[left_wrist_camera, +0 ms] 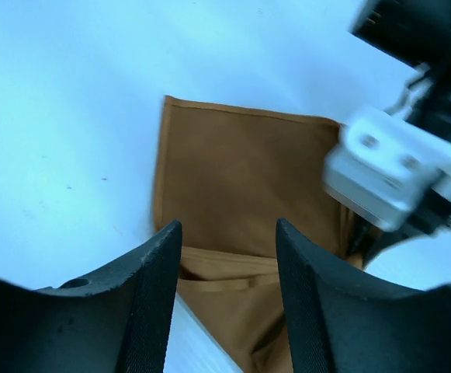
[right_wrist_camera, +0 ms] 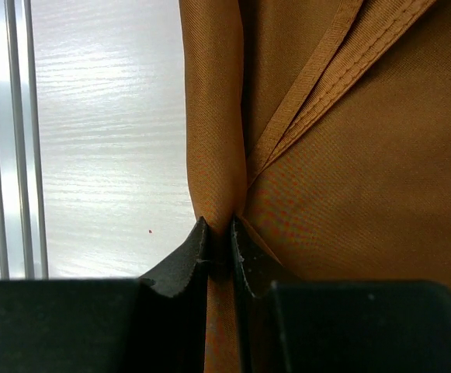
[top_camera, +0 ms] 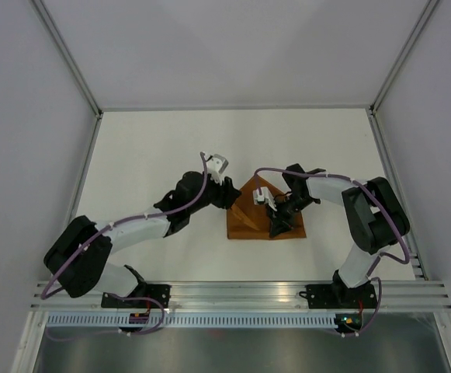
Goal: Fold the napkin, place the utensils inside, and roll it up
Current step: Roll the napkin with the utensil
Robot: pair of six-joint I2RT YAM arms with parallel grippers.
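One napkin [top_camera: 246, 223], rust-orange, is lying folded at the centre of the bench [top_camera: 147, 155]; your right pincer [right_wrist_camera: 221, 233] is clenching its raised fold, and your left pincer [left_wrist_camera: 229, 233] is hovering released at its left edge.

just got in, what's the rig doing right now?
Both arms are working on the napkin on the table. The right gripper is pinched shut on a raised fold of it. The left gripper is open over the napkin's left side and holds nothing. The napkin looks partly folded, and no utensils show in any view.
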